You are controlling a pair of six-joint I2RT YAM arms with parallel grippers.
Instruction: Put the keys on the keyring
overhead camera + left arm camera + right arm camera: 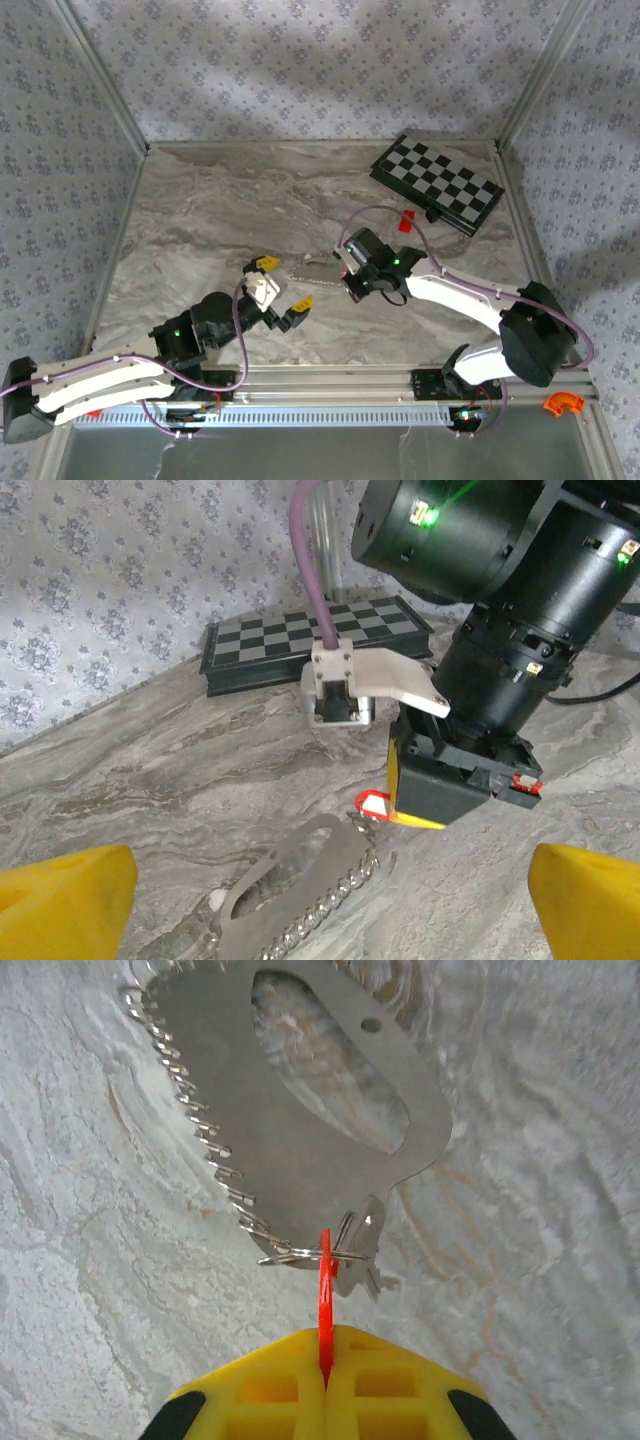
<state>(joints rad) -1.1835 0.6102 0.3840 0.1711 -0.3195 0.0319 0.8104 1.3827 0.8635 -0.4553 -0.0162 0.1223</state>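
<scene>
A flat metal keyring plate [300,1110] with a chain along one edge lies on the marble table [200,210]. A thin wire ring [300,1257] at its corner carries a silver key [365,1245]. My right gripper [325,1345] is shut on a red-headed key [325,1290], held edge-on against that ring. In the left wrist view the plate [300,880] lies between the wide-apart yellow fingers of my open left gripper [325,910], and the red key [372,803] pokes out under the right gripper [440,790]. From above, the left gripper [283,283] sits just left of the plate [315,270].
A folded chessboard [437,183] lies at the back right, with another small red key [406,221] on the table just in front of it. An orange piece [563,402] rests by the right rail. Patterned walls enclose the table.
</scene>
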